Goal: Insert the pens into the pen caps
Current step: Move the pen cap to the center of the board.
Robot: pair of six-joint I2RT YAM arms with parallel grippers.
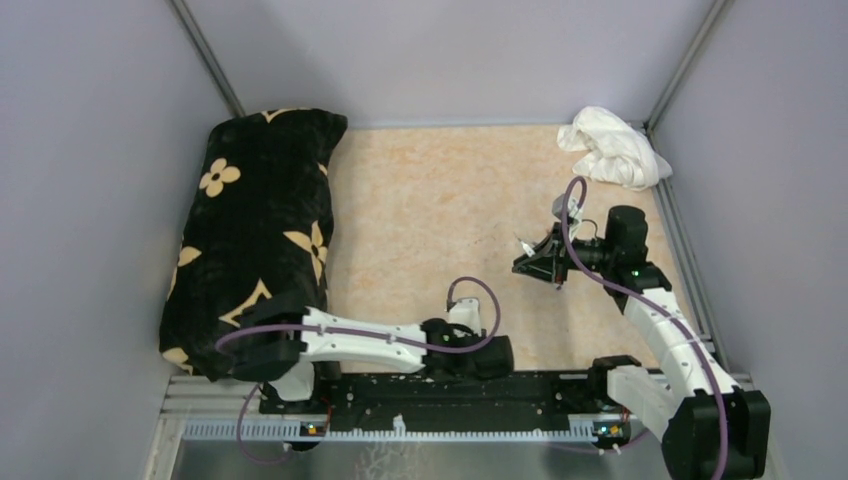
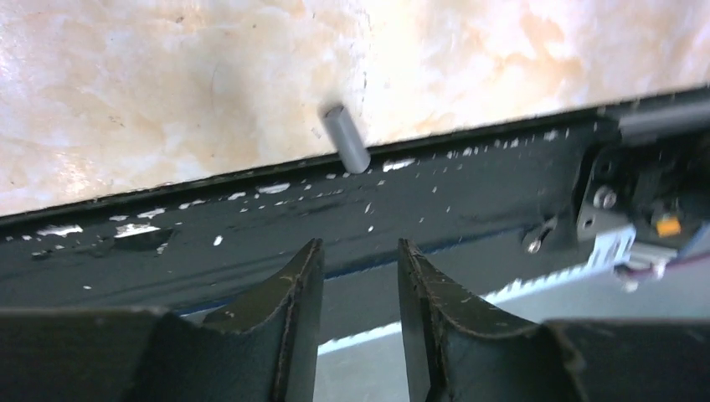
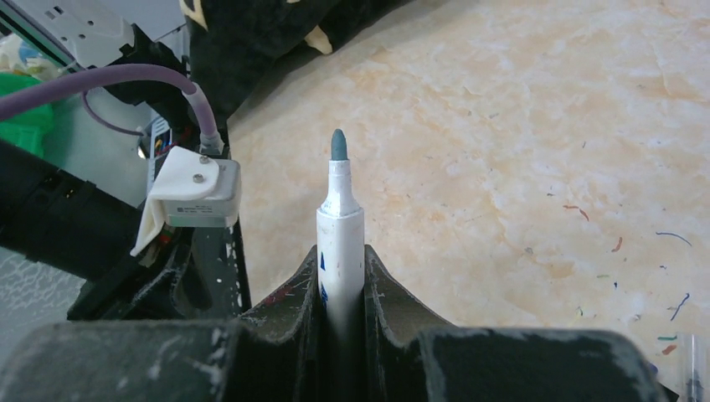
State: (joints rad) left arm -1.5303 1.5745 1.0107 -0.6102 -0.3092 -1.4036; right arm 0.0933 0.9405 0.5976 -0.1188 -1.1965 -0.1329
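Holding a white-barrelled pen (image 3: 339, 219), the right end effector (image 3: 341, 255) has both fingers pressed tight on the barrel. The pen's uncapped grey-blue tip sticks out past the fingertips and points away from the wrist camera. In the top view this arm is raised off the tabletop (image 1: 430, 200), over its right half, with the end effector turned toward the left.

The left end effector (image 2: 360, 251) sits low at the near edge, just above the black rail (image 2: 251, 218). Its fingers are apart with a narrow-to-medium gap and nothing is between them.

A grey cap (image 2: 345, 138), a short tube, lies tilted right at the seam where the tabletop meets the rail. Its lower end is over the rail edge and its open end faces up-left. It sits ahead of the left fingers, apart from them and a bit left of the gap. The rail paint is chipped with white flecks.

A black cushion (image 1: 255, 235) with beige flowers fills the left side of the tabletop. A crumpled white cloth (image 1: 612, 148) is in the far right corner. Small coloured ink marks (image 3: 619, 243) are scattered on the tabletop on the right side of the right wrist view. A purple cable (image 1: 470, 300) loops over the left wrist. No other pens or caps can be made out in the top view.
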